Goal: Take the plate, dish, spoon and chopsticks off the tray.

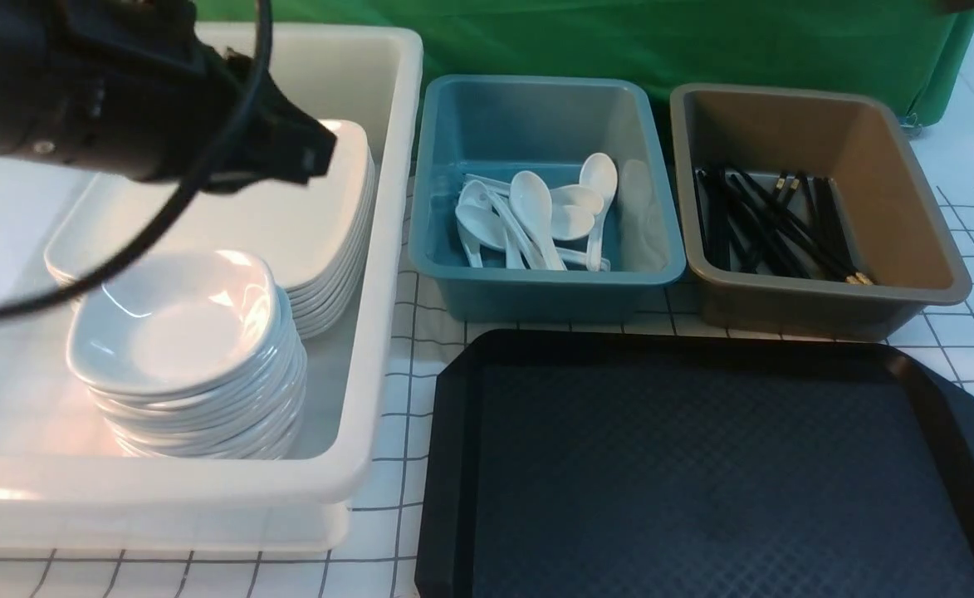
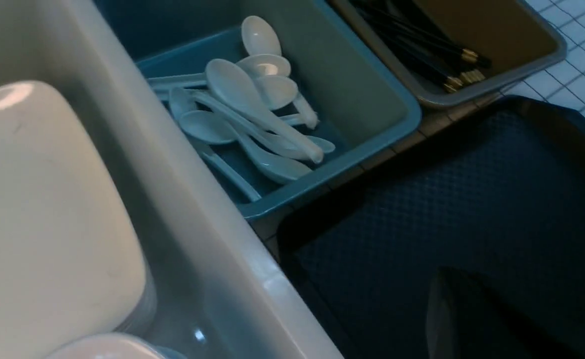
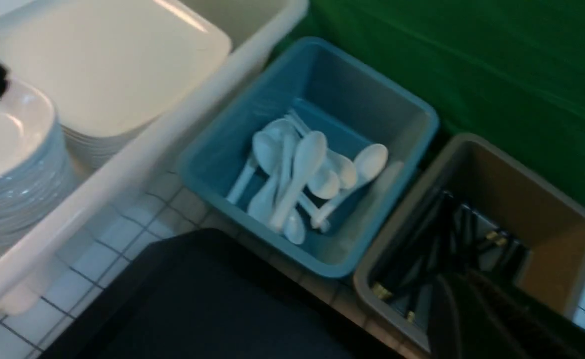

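"Was anything on the tray (image 1: 702, 465) when you looked?"

"Nothing I could see. Its dark diamond-patterned floor was bare, so I'd judge the clearing was as good as finished."

"Where were the things, then?"

"Sorted by kind, which I took to be the point of the layout. The plates (image 1: 229, 208) were stacked at the back of the white tub (image 1: 370, 349) on the robot's left, and the dishes (image 1: 175, 320) were piled in front of them in the same tub. The spoons (image 1: 532, 212) lay heaped in the blue bin (image 1: 661, 266), and the chopsticks (image 1: 777, 224) lay crisscrossed in the brown bin (image 1: 935, 266). Both bins stood just behind the tray. Each bin sat within easy reach of one arm, I'd guess."

"And the arms?"

"The left one hung over the white tub, above the two stacks. It was stretched roughly level, and its cable looped down in front of the dishes. The left gripper (image 1: 320, 154) pointed toward the blue bin with its jaws pressed together on nothing."

"The right one?"

"Only a sliver showed at the far upper corner. From its own camera, the right gripper (image 3: 467, 319) hovered high over the brown bin's near edge. It was drawn closed too and carried nothing that I could make out."
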